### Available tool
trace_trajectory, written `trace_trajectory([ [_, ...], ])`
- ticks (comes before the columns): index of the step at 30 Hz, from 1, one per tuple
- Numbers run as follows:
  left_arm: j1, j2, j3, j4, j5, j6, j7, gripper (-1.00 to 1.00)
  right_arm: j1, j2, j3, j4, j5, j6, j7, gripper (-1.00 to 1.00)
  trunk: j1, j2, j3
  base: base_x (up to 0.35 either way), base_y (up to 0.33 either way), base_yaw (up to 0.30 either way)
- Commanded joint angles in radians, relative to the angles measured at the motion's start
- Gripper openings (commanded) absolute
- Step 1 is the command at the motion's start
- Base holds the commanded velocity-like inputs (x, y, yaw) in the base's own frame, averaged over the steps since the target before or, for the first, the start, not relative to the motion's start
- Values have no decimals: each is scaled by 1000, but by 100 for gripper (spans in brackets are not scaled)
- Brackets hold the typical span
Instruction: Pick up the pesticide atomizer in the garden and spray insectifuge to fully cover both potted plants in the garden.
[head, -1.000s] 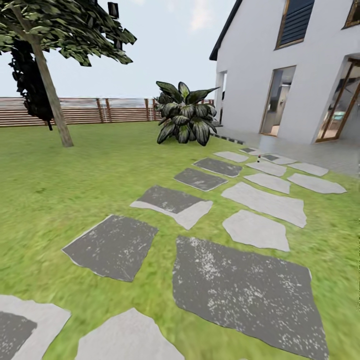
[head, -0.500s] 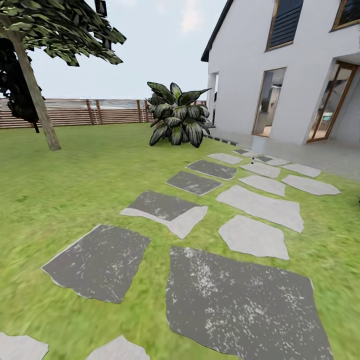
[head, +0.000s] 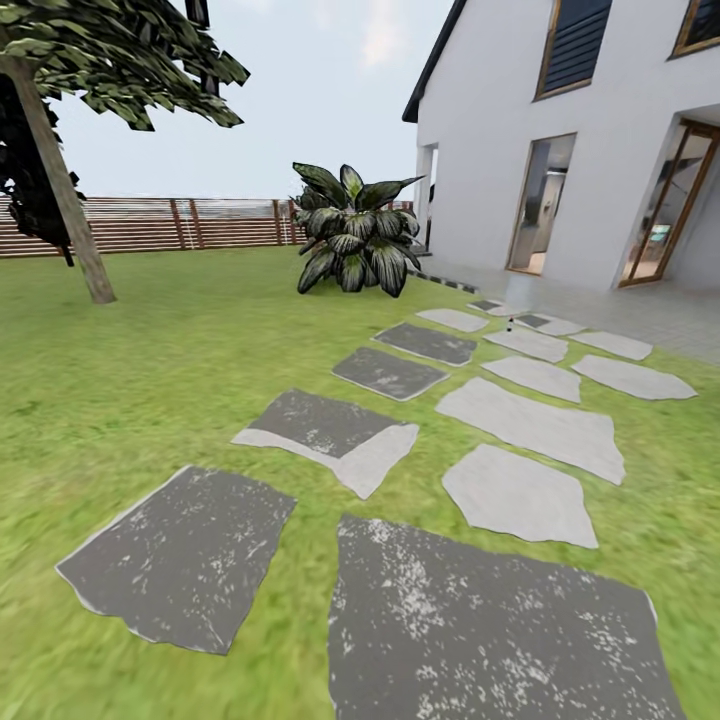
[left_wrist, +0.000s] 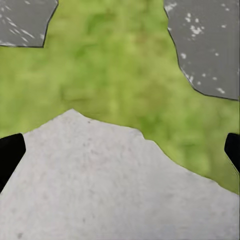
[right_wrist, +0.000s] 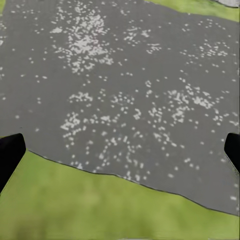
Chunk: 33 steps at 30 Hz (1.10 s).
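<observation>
I am on the garden lawn (head: 180, 350), looking along a path of grey paving stones (head: 500, 620) toward a white house. A tiny dark object (head: 510, 324) stands on a far stone; it is too small to tell whether it is the pesticide atomizer. At least one of the potted plants is in view. In the left wrist view my left gripper (left_wrist: 120, 152) is open, its dark fingertips (left_wrist: 10, 157) wide apart over a pale stone and grass. In the right wrist view my right gripper (right_wrist: 120, 152) is open too, its fingertips (right_wrist: 10, 155) over a dark speckled stone. Nothing is between either pair of fingers.
A large striped-leaf plant stands at the far end of the path. A tree trunk (head: 60, 180) rises at the left, in front of a brown slat fence (head: 200, 222). The white house (head: 600, 140) with glass doors stands at the right.
The whole head view has shifted: the paving stones lie lower and nearer, and the tree and plant sit further left, so the camera has moved forward and turned slightly. Nothing in the garden itself moved.
</observation>
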Motion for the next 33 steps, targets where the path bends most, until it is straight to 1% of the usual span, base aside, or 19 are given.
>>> trace_trajectory([
  [1, 0, 0, 1, 0, -7, -3, 0, 100, -1, 0, 0, 1, 0, -3, 0, 100, 0, 0, -1, 339, 0, 0],
  [33, -1, 1, 1, 1, -7, -3, 0, 100, -1, 1, 0, 1, 0, -3, 0, 100, 0, 0, -1, 339, 0, 0],
])
